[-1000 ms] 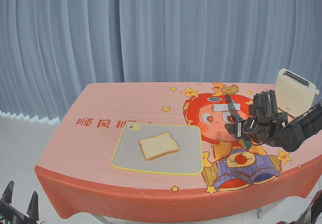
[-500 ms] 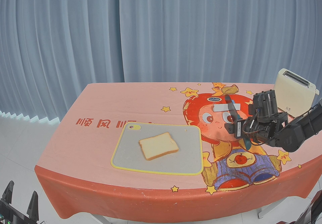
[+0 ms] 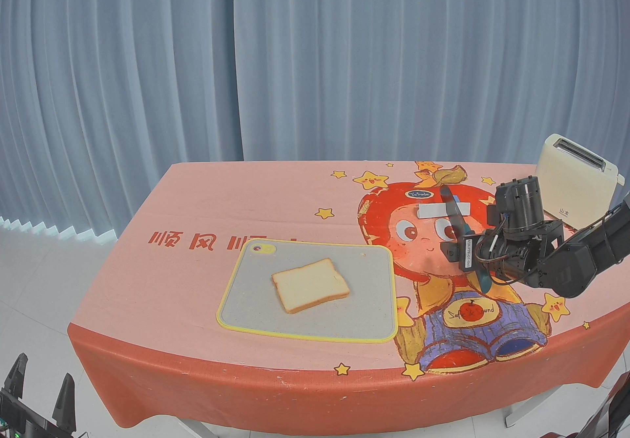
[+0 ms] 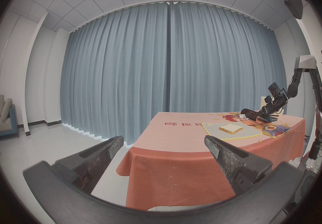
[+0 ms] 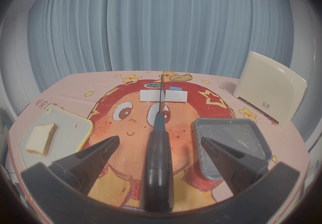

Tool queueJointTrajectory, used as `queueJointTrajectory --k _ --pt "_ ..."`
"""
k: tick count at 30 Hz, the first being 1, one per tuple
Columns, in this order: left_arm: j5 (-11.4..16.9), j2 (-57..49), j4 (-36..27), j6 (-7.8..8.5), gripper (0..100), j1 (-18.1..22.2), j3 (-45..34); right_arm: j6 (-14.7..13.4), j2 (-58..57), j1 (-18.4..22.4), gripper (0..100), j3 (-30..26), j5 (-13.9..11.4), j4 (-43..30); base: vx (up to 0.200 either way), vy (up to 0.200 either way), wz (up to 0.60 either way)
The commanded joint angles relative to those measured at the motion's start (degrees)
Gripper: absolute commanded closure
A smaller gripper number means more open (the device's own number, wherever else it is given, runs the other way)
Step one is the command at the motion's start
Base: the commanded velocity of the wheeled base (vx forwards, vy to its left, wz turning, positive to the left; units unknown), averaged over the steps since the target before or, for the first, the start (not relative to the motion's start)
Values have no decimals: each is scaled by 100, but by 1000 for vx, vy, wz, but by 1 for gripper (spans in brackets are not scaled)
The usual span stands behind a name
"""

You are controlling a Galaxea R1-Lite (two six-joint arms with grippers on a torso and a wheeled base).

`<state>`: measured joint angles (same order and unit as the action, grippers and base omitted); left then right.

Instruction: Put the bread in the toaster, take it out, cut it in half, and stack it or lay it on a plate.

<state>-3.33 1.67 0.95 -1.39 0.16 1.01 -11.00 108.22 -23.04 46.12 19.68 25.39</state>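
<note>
The bread (image 3: 310, 285) is found lying flat on the grey, yellow-rimmed cutting board (image 3: 367, 318) at the near middle of the worktop (image 3: 216, 196), as a single whole slice with no cut seen in it. The right tool (image 5: 159, 141) is held low over the worktop, well apart from the bread and to the robot's right of the board. Its fingers are spread, one on either side of the dark handle of the knife (image 5: 158, 161), and no pinch on the handle is seen. The knife's long axis is directed away from the robot. The handle end is placed between the fingers, and the blade is laid across a small white rest (image 5: 174, 96) at the far end. A closing of the fingers on the handle is judged to be the move in hand, after which the knife would have to be carried to the robot's left to reach the slice. A grey tray (image 5: 224, 119) is set just beside the knife on the toaster side; nothing but pale specks is seen in it. The toaster (image 3: 576, 180) is stood at the far right edge, and no bread is seen at its top slot. The left tool (image 4: 162, 140) is held low and off the worktop's near left corner, its fingers spread around nothing.
</note>
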Motion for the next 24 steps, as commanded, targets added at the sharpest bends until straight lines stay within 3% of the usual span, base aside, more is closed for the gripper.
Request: queueJointTrajectory --k 1,8,9,24 --pt "-1 0 2 -2 0 2 -101 1 -2 10 0 -15 10 -8 0 0 0" --pt "-10 0 2 -2 0 2 -101 10 7 -8 0 -33 10 -17 0 0 0" --pt "-1 0 10 -2 0 2 -101 10 7 -8 100 -33 10 -17 0 0 0" --pt "-1 0 10 -2 0 2 -101 1 -29 1 100 3 1 1 0 0 0"
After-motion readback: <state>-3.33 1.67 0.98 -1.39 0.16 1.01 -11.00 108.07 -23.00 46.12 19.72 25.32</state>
